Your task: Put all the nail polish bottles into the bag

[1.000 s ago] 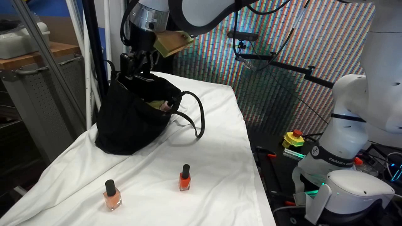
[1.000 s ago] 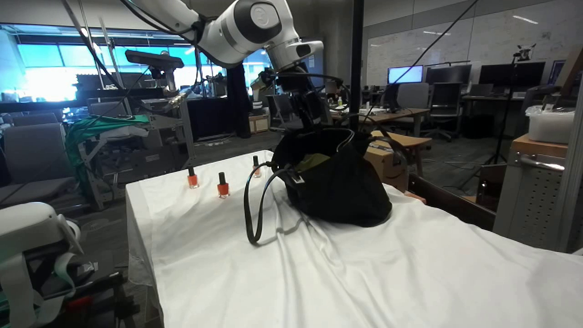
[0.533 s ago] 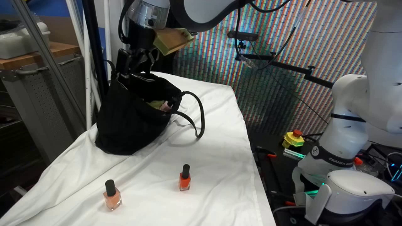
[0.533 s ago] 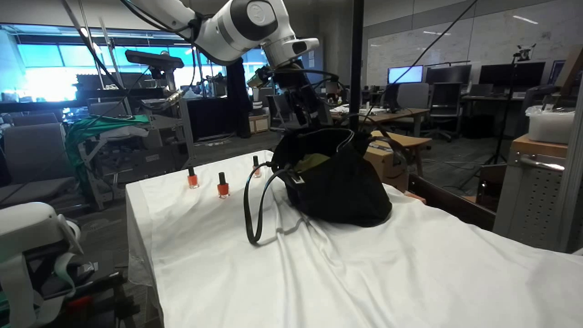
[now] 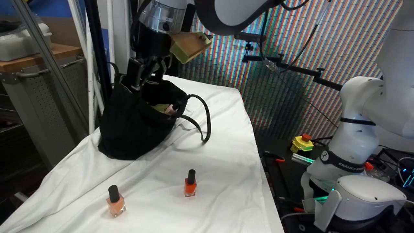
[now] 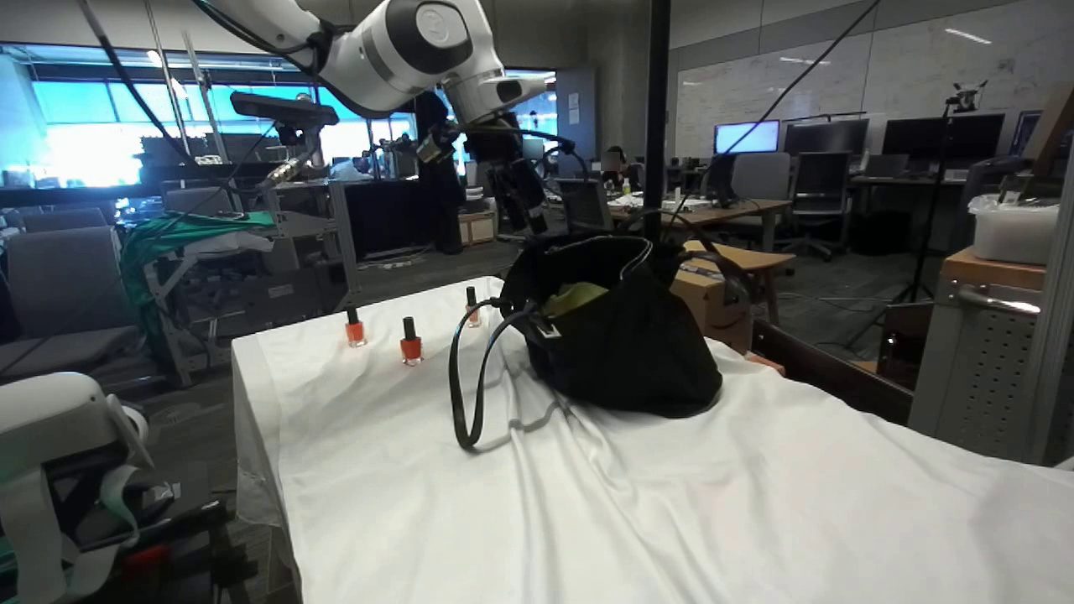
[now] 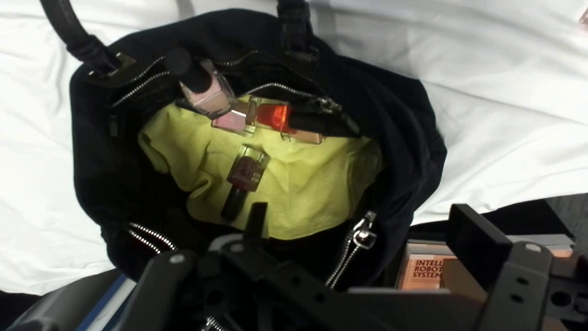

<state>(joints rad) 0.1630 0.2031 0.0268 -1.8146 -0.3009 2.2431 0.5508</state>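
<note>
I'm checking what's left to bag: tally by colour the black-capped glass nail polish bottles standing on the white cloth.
Orange-red, black-capped glass nail polish bottles: 2
Peach, black-capped glass nail polish bottle: 1
Total: 3

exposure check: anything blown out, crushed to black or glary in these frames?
In an exterior view, background windows partly blown out to white, bright streaks on the whiteboard; in both exterior views, outside of the bag nearly featureless black; in the wrist view, lining well lit, much of the inner wall around it near black, highlights on a metal zip pull.
</note>
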